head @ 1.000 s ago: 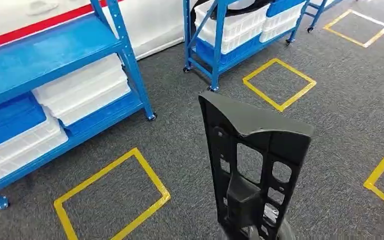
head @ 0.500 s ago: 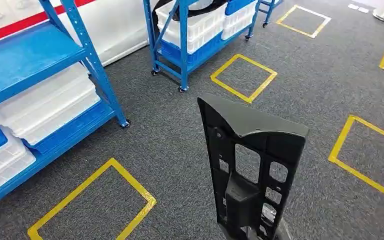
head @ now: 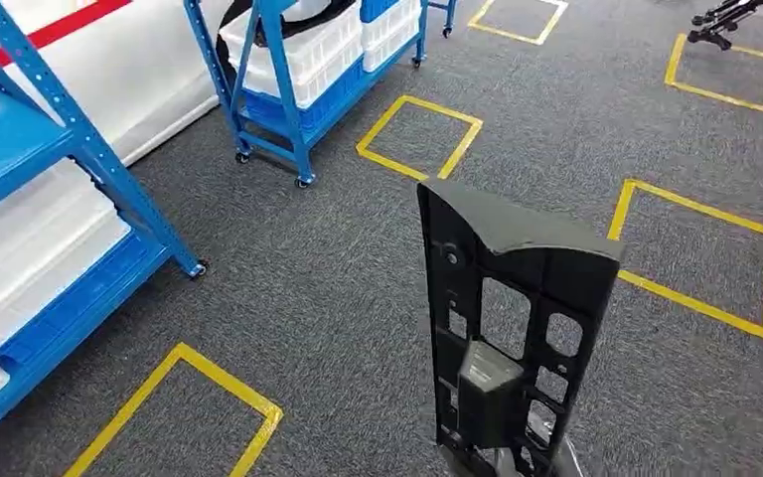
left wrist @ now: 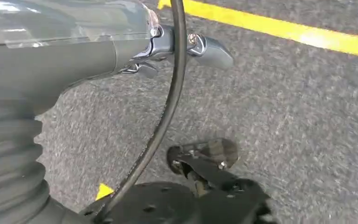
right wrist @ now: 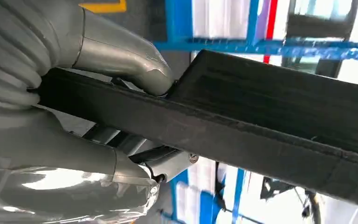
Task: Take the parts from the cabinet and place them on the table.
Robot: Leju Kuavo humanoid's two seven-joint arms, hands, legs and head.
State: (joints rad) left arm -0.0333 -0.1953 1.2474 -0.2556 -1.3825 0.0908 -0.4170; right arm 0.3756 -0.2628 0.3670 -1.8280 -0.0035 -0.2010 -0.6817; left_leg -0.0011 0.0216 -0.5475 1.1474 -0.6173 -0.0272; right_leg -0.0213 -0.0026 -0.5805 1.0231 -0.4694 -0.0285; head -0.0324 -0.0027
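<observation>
One flat black plastic part with cut-out windows (head: 512, 328) is carried upright, clamped in the right hand (right wrist: 98, 116), thumb over its edge. Left hand (left wrist: 135, 51) hangs over grey carpet, holding nothing, fingers hard to read. Beyond: yellow tape squares (head: 419, 134), then blue wheeled shelving with white crates (head: 303, 60). Pickup looks done; no desk seen yet, so placing remains.

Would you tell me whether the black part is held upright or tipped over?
Upright: the black part stands on end over the carpet, gripped by the right robot hand.
</observation>
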